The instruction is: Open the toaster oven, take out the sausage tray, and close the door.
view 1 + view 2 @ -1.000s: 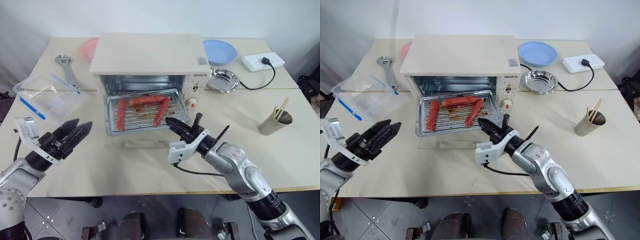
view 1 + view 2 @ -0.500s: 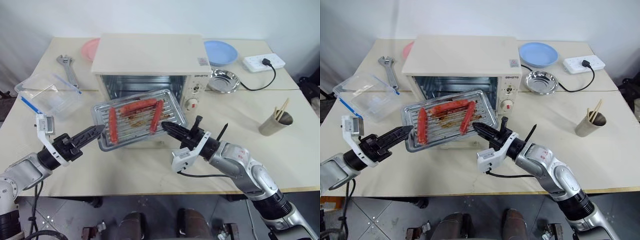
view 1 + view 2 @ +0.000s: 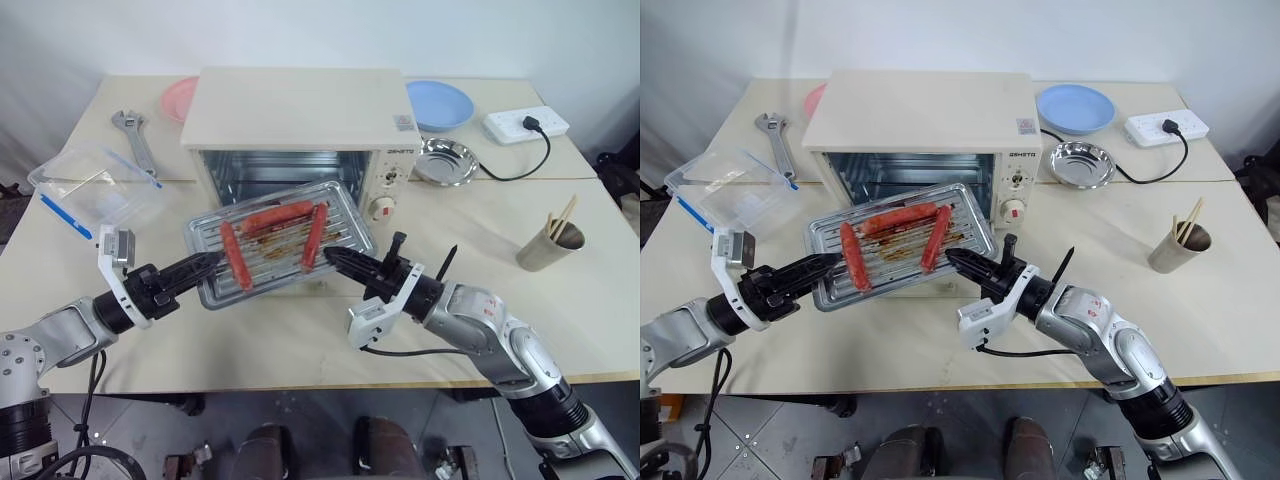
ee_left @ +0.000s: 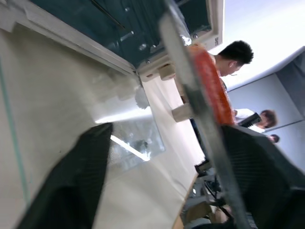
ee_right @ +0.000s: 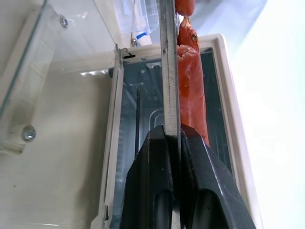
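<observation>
The right gripper (image 3: 335, 260) is clamped on the near right rim of the sausage tray (image 3: 283, 243), its two black fingers pinching the thin metal edge from both sides, as the right wrist view shows with the rim running straight up between the closed fingers (image 5: 151, 157). The tray hangs in the air just ahead of that gripper and to its left, tilted, outside the toaster oven (image 3: 300, 125), with three red sausages (image 3: 312, 235) lying on its wire rack.

The left gripper (image 3: 205, 264) reaches in level from the other side, its tips at the tray's left rim. In the left wrist view its fingers (image 4: 76, 181) stand apart with the rim passing between them; whether they press on the metal I cannot tell.

Beyond both grippers the oven cavity is open, and the door (image 5: 57, 109) lies folded down flat on the table (image 3: 300, 340), directly under the tray.

Past the left gripper, on its outer side, sits a clear plastic box (image 3: 95, 190) with blue clips, and farther on a wrench (image 3: 135, 135) and a pink plate (image 3: 178, 97). Beyond the right gripper and to its outer side stand a steel bowl (image 3: 446, 160), a blue plate (image 3: 440, 102), a white power strip (image 3: 526, 123) with its black cord, and a metal cup (image 3: 548, 245) holding sticks, all well apart from the tray.
</observation>
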`<act>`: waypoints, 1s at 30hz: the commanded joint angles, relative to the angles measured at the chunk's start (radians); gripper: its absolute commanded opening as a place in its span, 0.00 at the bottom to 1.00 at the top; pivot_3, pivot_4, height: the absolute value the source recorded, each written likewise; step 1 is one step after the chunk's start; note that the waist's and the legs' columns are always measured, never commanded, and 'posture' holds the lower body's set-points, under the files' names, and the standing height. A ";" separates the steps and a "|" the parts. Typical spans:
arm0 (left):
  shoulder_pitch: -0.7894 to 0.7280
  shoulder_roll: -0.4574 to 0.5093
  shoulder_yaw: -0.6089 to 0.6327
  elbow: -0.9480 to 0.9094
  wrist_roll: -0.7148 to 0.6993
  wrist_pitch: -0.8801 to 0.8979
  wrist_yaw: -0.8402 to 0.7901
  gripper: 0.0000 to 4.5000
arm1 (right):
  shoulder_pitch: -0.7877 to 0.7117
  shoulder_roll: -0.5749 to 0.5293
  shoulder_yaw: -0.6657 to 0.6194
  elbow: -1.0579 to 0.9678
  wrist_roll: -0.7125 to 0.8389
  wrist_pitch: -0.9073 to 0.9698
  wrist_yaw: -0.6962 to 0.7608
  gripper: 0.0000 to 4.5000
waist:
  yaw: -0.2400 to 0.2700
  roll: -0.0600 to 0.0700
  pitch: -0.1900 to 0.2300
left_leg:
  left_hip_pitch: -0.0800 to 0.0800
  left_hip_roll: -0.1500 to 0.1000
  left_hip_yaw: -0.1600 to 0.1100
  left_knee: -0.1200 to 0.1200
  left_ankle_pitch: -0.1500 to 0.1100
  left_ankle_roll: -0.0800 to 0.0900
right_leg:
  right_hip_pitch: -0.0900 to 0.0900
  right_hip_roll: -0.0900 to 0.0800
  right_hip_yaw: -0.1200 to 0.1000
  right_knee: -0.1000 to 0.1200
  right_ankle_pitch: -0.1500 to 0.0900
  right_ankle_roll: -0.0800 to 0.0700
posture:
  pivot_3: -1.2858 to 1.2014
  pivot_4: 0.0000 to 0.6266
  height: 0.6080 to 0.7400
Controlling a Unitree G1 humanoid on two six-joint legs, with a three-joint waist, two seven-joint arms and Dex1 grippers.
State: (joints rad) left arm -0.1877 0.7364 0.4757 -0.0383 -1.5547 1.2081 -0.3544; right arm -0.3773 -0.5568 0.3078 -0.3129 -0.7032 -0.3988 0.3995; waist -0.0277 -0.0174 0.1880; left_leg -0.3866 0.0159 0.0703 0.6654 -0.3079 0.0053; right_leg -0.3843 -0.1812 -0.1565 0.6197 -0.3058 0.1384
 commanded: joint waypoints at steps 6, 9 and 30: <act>0.030 0.004 -0.002 0.006 -0.074 0.015 0.077 0.23 | -0.024 0.023 -0.058 -0.047 0.115 -0.039 -0.016 0.00 | 0.000 0.000 0.000 | 0.000 0.000 0.000 0.000 0.000 0.000 | 0.000 0.000 0.000 0.000 0.000 0.000 | 0.52 0.24 1.00; 0.058 0.000 -0.008 -0.007 -0.115 0.010 0.120 0.06 | -0.017 0.019 -0.048 -0.048 0.188 -0.053 0.027 0.00 | 0.000 0.000 0.000 | 0.000 0.000 0.000 0.000 0.000 0.000 | 0.000 0.000 0.000 0.000 0.000 0.000 | 0.52 0.24 1.00; 0.215 -0.018 -0.091 -0.092 -0.374 -0.151 0.371 0.00 | 0.004 -0.035 -0.045 -0.018 0.461 0.041 0.319 0.96 | 0.003 0.000 0.000 | 0.002 0.000 -0.005 0.000 0.000 0.000 | 0.008 0.001 0.000 -0.007 0.000 0.000 | 0.52 0.24 1.00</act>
State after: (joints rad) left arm 0.0163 0.7129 0.3857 -0.1071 -1.9085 1.0717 -0.0003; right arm -0.3653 -0.5860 0.2972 -0.3038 -0.3115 -0.3540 0.7128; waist -0.0251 -0.0173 0.1881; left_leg -0.3844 0.0155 0.0654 0.6655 -0.3079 0.0055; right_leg -0.3762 -0.1803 -0.1567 0.6124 -0.3059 0.1383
